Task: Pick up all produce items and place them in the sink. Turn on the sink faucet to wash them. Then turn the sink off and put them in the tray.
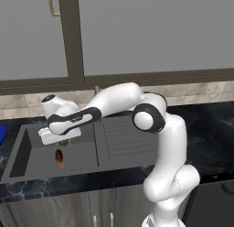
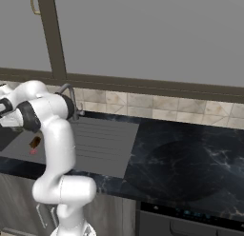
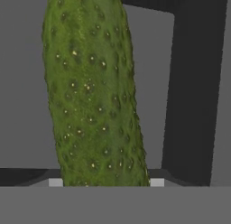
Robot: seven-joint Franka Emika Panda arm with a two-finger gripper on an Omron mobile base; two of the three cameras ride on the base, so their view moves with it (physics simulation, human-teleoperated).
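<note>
My gripper (image 1: 63,140) hangs over the left part of the dark grey sink (image 1: 27,150), shut on the green cucumber (image 3: 92,96). The cucumber runs from between the fingertips (image 3: 55,182) away along the hand view; its end (image 1: 63,143) peeks out under the hand. The brown-orange oblong (image 1: 59,155) lies on the basin floor just in front of the gripper, and also appears in the right base view (image 2: 35,142). The faucet (image 2: 71,94) stands behind the sink, partly hidden by my arm. A sliver of the blue tray (image 1: 1,134) shows at the left edge.
A small flat red spot (image 1: 62,166) lies on the basin floor near the oblong. The ribbed drainboard (image 1: 121,137) adjoins the basin on the right. Dark marble counter (image 2: 190,159) stretches to the right, with a tiled backsplash and window behind.
</note>
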